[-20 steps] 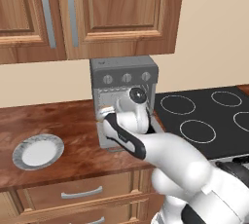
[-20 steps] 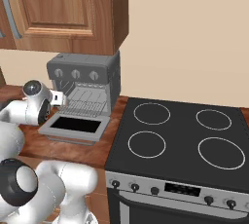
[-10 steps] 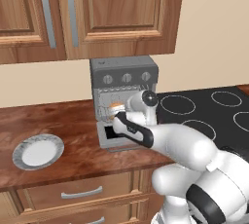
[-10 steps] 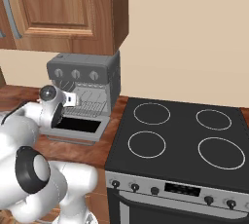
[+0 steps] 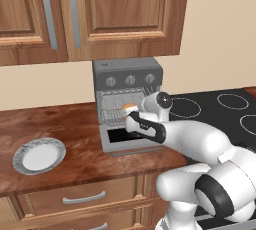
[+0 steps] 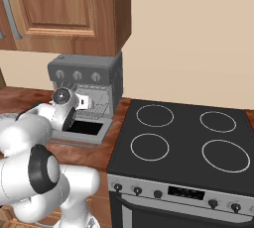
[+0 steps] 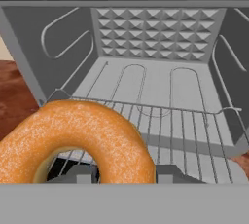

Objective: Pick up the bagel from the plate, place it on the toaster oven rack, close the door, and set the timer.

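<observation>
bagel: I have it in the fingers, carried at the mouth of the toaster oven, over the front edge of the rack.
fingers: clamped on the bagel's near side; tips mostly hidden under the ring in the hand view.
door: hanging open, flat below the cavity.
plate: off to the left on the surface, well apart from the oven.
handling: I'd judge it light and a bit soft, crust grippy rather than slick; squeeze too hard and it dents.
grip: across one side of the ring, through the hole, looks right to me.
risk: ring may tip on the wires when let go.
</observation>
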